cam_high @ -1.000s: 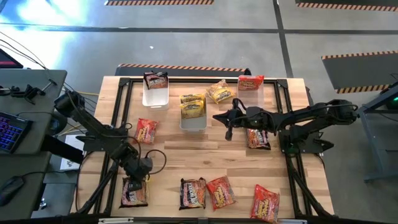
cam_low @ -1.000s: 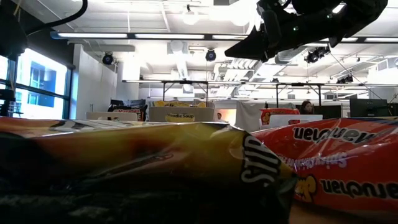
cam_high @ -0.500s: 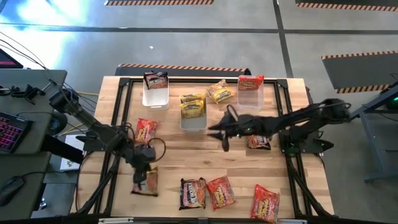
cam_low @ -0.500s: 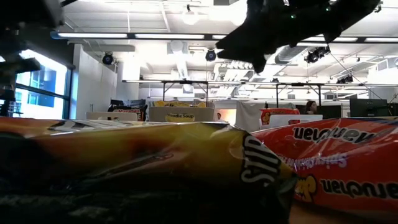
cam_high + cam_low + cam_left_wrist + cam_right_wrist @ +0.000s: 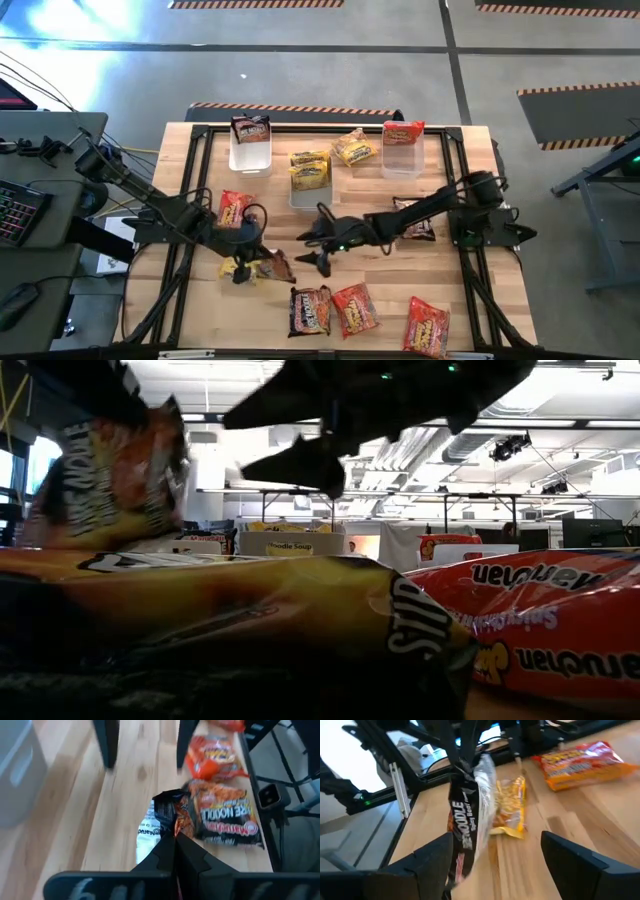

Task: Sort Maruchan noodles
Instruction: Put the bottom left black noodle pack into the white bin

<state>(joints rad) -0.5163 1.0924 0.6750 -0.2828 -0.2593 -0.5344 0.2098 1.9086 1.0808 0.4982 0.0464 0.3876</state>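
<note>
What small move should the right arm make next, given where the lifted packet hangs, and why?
Probably ease the right gripper forward and close on the dark flat plastic noodle packet. The left gripper is shut on that packet's top edge and holds it hanging above the wooden table, while the right gripper's fingers stand open just short of it, as for a handover.

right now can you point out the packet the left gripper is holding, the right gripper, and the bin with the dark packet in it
held noodle packet (image 5: pixel 262 266), high view, middle of the wrapper
right gripper (image 5: pixel 312 247), high view, between its open fingertips
clear bin (image 5: pixel 250 158), high view, bare floor below the dark packet
</note>
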